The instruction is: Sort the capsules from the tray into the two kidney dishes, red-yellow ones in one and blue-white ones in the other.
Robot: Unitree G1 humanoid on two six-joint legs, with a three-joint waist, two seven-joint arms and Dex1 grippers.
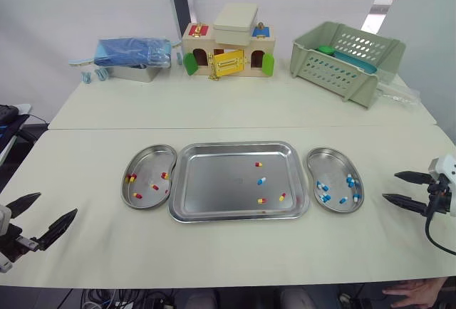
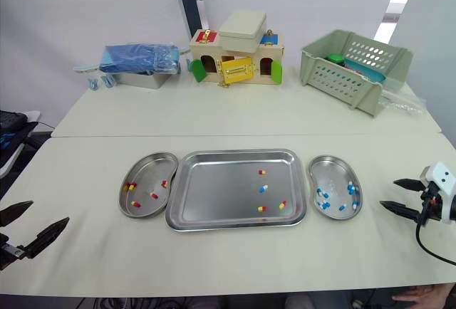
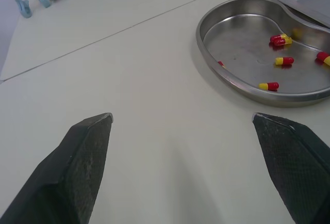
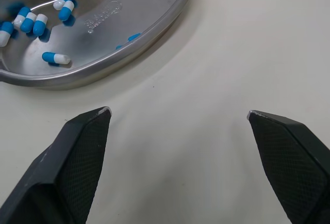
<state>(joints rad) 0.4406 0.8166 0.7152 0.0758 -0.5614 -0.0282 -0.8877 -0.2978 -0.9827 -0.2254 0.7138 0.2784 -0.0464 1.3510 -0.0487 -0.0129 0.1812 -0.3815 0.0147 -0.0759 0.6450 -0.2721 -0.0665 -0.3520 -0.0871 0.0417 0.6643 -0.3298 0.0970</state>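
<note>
The steel tray (image 1: 214,184) lies mid-table and holds three red-yellow capsules (image 1: 258,164) and one blue-white capsule (image 1: 261,180). On its left, the left kidney dish (image 1: 146,161) contains several red-yellow capsules (image 3: 284,60). On its right, the right kidney dish (image 1: 328,163) contains several blue-white capsules (image 4: 55,58). My left gripper (image 1: 57,204) hovers open over the table's front left, short of the left dish. My right gripper (image 1: 390,186) is open just right of the right dish. Both hold nothing.
Along the back of the table stand a metal box with a blue pack (image 1: 135,56), a wooden toy house (image 1: 228,49) and a green basket (image 1: 347,58). Blue clips (image 1: 92,75) lie at the far left. A person's hand (image 1: 420,293) rests below the front right edge.
</note>
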